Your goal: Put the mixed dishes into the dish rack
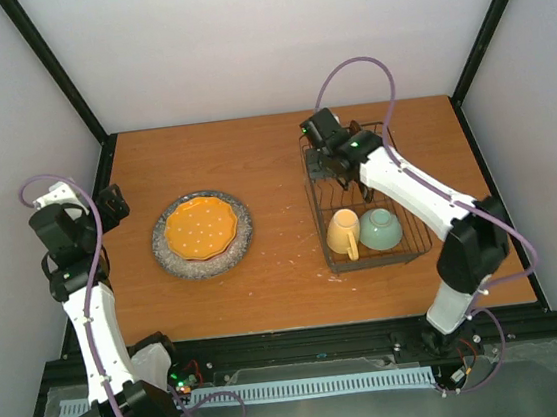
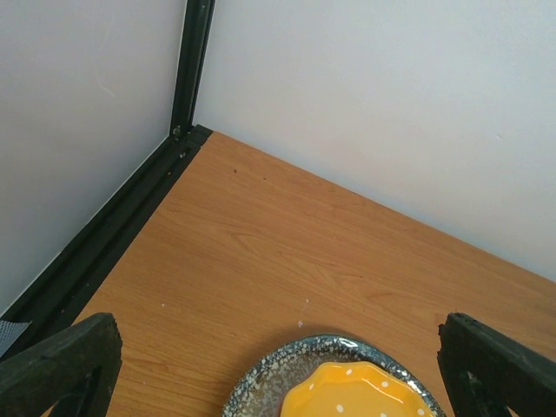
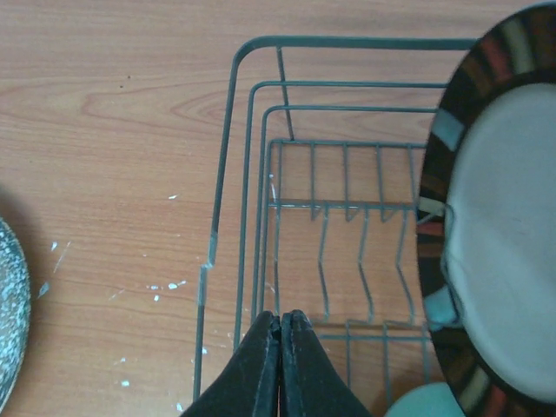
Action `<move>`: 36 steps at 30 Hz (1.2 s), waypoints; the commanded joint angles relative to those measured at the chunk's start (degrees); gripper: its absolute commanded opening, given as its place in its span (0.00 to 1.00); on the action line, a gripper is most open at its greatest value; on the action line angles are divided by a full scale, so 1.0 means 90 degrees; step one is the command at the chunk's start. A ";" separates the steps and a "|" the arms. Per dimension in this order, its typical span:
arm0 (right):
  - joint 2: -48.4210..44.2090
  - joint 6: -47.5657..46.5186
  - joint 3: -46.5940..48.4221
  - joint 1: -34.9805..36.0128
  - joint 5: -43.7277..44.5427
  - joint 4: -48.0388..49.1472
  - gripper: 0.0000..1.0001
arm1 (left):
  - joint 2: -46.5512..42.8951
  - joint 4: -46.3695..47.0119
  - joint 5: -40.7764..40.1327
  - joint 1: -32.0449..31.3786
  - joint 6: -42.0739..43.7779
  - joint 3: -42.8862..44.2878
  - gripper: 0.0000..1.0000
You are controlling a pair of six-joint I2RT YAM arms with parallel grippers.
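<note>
My right gripper [image 3: 280,369] pressed together, empty; striped plate [image 3: 495,234] upright just right, in dish rack [image 3: 207,276]. I'd rise straight, clearing wires. Left gripper [image 2: 278,365] spread.

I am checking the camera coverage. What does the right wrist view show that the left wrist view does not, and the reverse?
Only the right wrist view: the dish rack, a striped-rim plate at its right, a bit of a green bowl, and the right gripper, shut. Only the left wrist view: the orange dotted plate, the black corner post, and the left gripper, open. Both: the wooden table and the speckled grey plate, just its edge in the right wrist view.
</note>
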 commanded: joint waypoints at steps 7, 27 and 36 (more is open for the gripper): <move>0.2021 -0.0038 0.1277 -0.0245 -0.0387 0.0025 0.03 | 0.0042 0.0085 -0.0043 0.0012 0.0075 -0.0101 1.00; 0.4570 -0.0351 0.4434 -0.0608 -0.0297 -0.0846 0.03 | 0.0336 0.0365 -0.0061 0.0015 0.0097 -0.0230 1.00; 0.3877 -0.0625 0.3697 -0.0733 -0.0811 0.0081 0.03 | 0.0483 0.0444 -0.0034 0.0013 0.0058 -0.0209 1.00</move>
